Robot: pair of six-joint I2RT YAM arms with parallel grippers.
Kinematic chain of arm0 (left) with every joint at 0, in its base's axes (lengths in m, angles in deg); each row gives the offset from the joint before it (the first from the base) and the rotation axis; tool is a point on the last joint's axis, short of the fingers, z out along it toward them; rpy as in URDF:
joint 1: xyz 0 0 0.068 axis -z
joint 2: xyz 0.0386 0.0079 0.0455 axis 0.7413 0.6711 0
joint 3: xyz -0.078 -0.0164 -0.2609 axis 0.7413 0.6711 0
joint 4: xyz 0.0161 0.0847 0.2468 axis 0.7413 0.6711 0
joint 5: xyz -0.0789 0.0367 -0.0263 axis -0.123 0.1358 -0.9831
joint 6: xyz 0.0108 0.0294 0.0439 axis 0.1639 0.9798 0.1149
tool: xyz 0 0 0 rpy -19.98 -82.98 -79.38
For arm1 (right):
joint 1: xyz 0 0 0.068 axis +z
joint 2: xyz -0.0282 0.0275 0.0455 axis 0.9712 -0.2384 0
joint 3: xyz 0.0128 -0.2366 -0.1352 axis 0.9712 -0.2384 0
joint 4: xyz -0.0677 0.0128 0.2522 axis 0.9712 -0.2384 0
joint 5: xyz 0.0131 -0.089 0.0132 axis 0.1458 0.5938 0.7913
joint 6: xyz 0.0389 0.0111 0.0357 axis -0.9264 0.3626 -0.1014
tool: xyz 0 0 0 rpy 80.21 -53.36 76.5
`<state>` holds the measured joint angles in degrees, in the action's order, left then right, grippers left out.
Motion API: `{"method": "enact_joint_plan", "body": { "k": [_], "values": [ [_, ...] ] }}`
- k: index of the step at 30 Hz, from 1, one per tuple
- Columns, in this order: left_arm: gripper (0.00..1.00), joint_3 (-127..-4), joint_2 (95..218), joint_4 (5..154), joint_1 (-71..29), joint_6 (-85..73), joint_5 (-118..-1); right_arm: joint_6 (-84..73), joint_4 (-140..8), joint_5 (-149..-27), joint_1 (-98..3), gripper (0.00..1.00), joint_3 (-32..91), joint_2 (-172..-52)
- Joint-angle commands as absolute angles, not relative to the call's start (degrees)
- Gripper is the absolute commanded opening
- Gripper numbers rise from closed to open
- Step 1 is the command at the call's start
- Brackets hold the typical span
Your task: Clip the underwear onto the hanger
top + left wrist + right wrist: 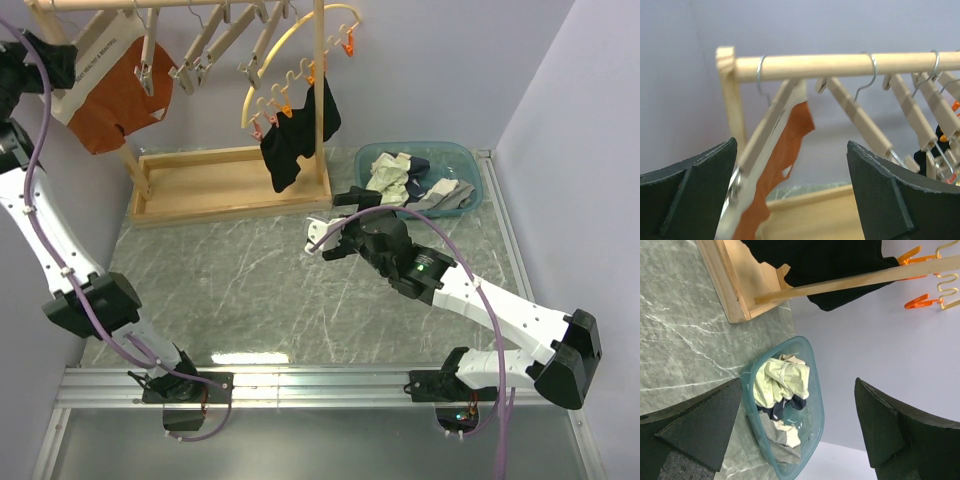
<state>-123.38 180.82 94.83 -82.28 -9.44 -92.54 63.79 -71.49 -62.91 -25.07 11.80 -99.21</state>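
A: Right, overhead first. The underwear point(125, 100) hangs high at the left from the tilted hanger point(112, 35), waistband along the bar. The left arm stands high beside it. The right fingers point(350, 197) are spread and empty, well above the tabletop point(220, 280).

B: Handling?

A: Light, limp cloth, I'd judge. Pinch the thick waistband close to a clip.

B: Left wrist?

A: The left fingers point(695, 190) are wide apart, holding nothing, with hanger and underwear framed between them. A clip point(735, 182) sits at the waistband edge; whether it bites, cannot tell. Neighbouring hangers point(860, 120) crowd the rail point(840, 64) rightward; bare wall leftward.

B: Right wrist?

A: Fingers parted, facing the basin point(816, 400) of clothes, with the black garment point(830, 265) above. Well apart from the job.
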Motion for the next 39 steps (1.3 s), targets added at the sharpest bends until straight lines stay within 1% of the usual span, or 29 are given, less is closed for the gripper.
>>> {"method": "enact_joint_plan", "body": {
  "k": [1, 6, 11, 14, 18, 20, 21, 23, 24, 26, 29, 30, 33, 34, 38, 39],
  "values": [
    [0.98, -120.14, 174.60, 96.60, -85.19, -9.53, -93.89, 61.63, -71.82, -62.70, -25.84, 1.00, 11.92, -96.38],
    [0.99, -116.27, 168.89, 105.29, -88.36, -7.08, -97.84, 57.16, -74.01, -63.57, -27.86, 1.00, 12.79, -95.68],
    [0.99, -110.38, 160.28, 119.24, -88.36, 2.59, -99.51, 51.27, -79.19, -66.03, -31.98, 1.00, 14.55, -94.71],
    [0.99, -104.50, 156.14, 127.33, -87.84, 9.97, -100.22, 46.52, -81.56, -67.44, -34.10, 1.00, 14.82, -93.83],
    [0.99, -95.20, 151.23, 135.60, -84.15, 18.31, -96.89, 37.14, -85.43, -71.73, -39.88, 1.00, 15.78, -92.51],
    [0.99, -90.88, 149.81, 137.21, -80.73, 19.99, -95.12, 33.08, -88.50, -74.20, -42.62, 1.00, 16.57, -91.99],
    [0.99, -85.99, 148.50, 137.65, -79.06, 21.83, -94.34, 29.41, -89.30, -76.13, -44.81, 1.00, 16.49, -91.55],
    [0.99, -80.34, 146.91, 135.64, -72.92, 21.41, -88.39, 26.66, -90.27, -77.63, -46.67, 1.00, 14.56, -90.58],
    [0.99, -75.26, 146.04, 133.89, -71.07, 21.58, -87.31, 24.30, -90.28, -78.16, -47.54, 1.00, 13.60, -89.36],
    [0.99, -68.93, 145.68, 132.56, -65.88, 21.59, -87.12, 21.82, -90.71, -80.27, -50.36, 1.00, 11.13, -88.30],
    [0.99, -62.24, 146.11, 127.29, -58.33, 17.64, -84.24, 16.64, -91.42, -82.29, -53.52, 1.00, 8.58, -86.63],
    [0.99, -60.99, 146.90, 126.41, -54.65, 16.50, -83.79, 15.84, -91.51, -82.30, -54.05, 1.00, 6.84, -85.67],
    [0.99, -56.77, 149.35, 120.27, -48.66, 12.20, -79.31, 13.20, -91.42, -82.91, -55.02, 1.00, 4.10, -83.99],
    [0.99, -55.54, 150.15, 117.73, -44.72, 11.05, -78.43, 12.59, -91.42, -83.26, -55.02, 1.00, 2.09, -83.73],
    [0.99, -53.95, 154.28, 113.23, -36.61, 6.56, -73.16, 10.56, -90.37, -85.98, -55.90, 1.00, -2.49, -82.15],
    [0.99, -53.51, 155.33, 112.26, -34.07, 4.56, -70.02, 10.56, -90.10, -86.25, -56.34, 1.00, -3.63, -81.62]
  ]
}}
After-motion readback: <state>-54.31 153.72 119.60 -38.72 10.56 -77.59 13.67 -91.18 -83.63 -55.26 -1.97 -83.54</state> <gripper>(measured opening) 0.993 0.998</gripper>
